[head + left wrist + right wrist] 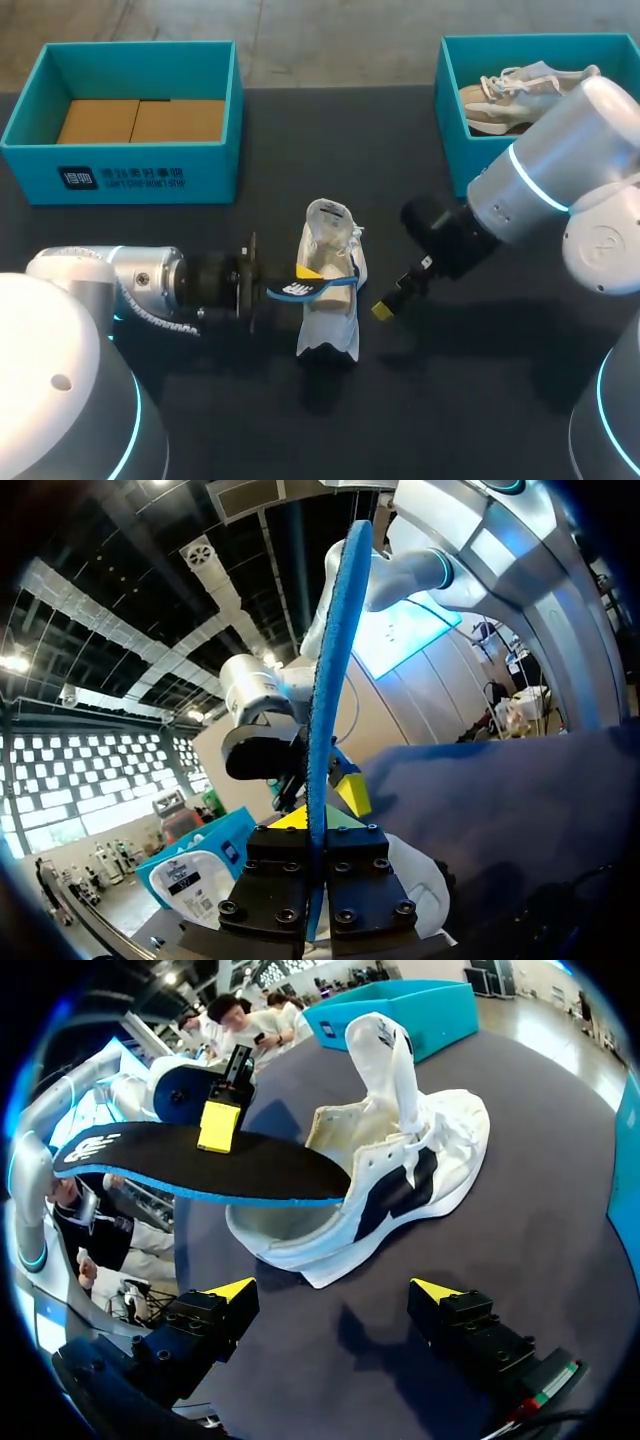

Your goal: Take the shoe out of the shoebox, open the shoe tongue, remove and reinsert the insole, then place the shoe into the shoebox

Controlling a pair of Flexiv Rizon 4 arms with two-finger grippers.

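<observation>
The left gripper (300, 281) clamped the blue-edged insole (314, 288) above the white shoe (326, 326) at mid-table (480, 400) — the right gripper (335, 1295) hung just beside it, fingers apart.

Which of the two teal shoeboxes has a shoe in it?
The far-right shoebox: a beige sneaker lies inside it. The far-left shoebox holds only brown cardboard.
</observation>
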